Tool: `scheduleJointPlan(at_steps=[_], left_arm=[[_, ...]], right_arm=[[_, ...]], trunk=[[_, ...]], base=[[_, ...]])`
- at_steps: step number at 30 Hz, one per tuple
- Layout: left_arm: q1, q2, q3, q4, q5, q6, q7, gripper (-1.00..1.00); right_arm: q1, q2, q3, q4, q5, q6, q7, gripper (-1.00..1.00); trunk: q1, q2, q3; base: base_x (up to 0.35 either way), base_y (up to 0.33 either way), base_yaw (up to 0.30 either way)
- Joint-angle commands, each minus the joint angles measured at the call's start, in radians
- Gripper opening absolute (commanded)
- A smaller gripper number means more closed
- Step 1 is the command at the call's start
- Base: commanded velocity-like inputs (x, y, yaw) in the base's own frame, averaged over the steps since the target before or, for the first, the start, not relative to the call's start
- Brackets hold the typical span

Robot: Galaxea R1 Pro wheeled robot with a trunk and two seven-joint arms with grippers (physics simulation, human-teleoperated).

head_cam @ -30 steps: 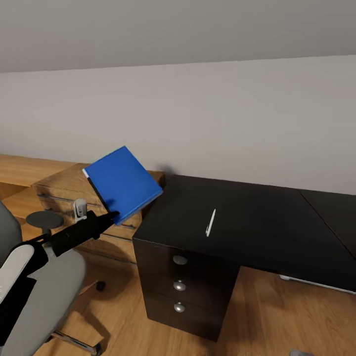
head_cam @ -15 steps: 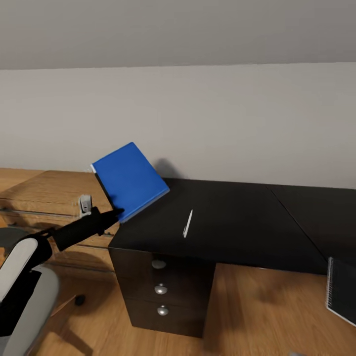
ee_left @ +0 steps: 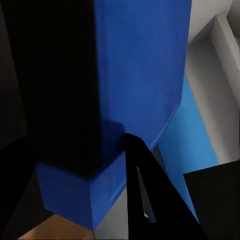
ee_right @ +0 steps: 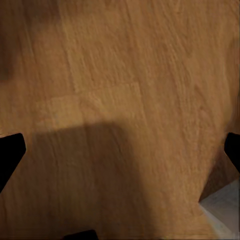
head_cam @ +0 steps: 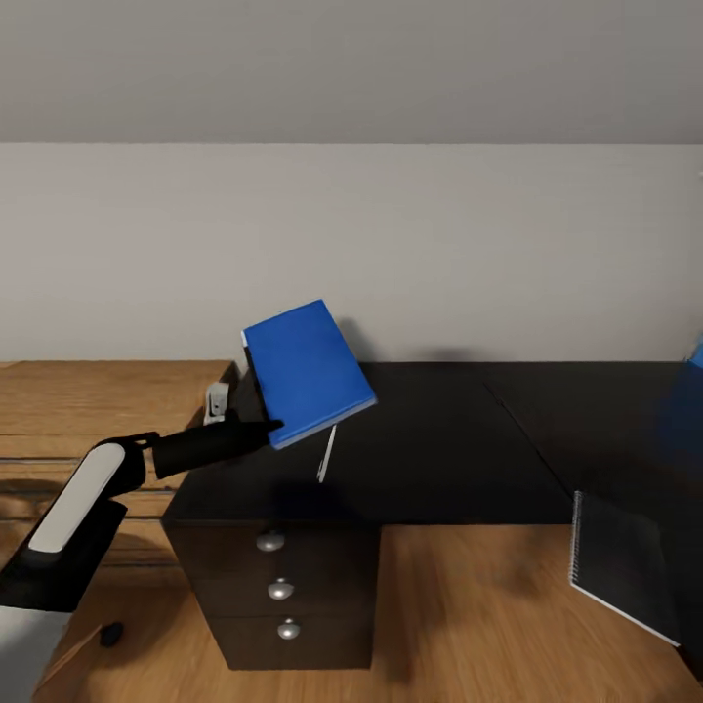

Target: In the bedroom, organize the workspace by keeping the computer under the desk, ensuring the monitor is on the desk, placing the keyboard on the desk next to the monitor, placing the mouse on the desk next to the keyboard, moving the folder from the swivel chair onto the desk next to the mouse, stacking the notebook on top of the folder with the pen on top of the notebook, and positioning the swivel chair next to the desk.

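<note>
Head view: left tool (head_cam: 271, 428) pinches the blue folder (head_cam: 309, 371) by its lower corner, tilted above the black surface (head_cam: 439, 439), half hiding the white pen (head_cam: 326, 456). Spiral notebook (head_cam: 620, 563) lower right, wholly in view. Right tool's fingertips (ee_right: 11, 152) spread wide over wooden floor (ee_right: 120, 90).

Matt black desk (head_cam: 439, 430), smooth blue folder (head_cam: 308, 371), wood-grain floor (head_cam: 459, 625).
</note>
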Motion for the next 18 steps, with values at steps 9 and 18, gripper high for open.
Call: scheduleJointPlan(at_steps=[9,18], left_arm=[[-0.028,-0.034,-0.008,0.048,0.01,0.032,0.012,-1.0],[-0.033,-0.055,-0.009,0.054,0.002,0.044,0.014,-1.0]], right_arm=[[-0.003,0.055,0.003,0.147,-0.006,-0.162,-0.006,1.0],[0.0,0.077,0.006,0.188,-0.004,-0.221,-0.002,1.0]], trunk=[[-0.035,0.063,0.027],[-0.069,0.126,0.056]], base=[[0.0,0.0,-0.289],[0.0,0.0,-0.291]])
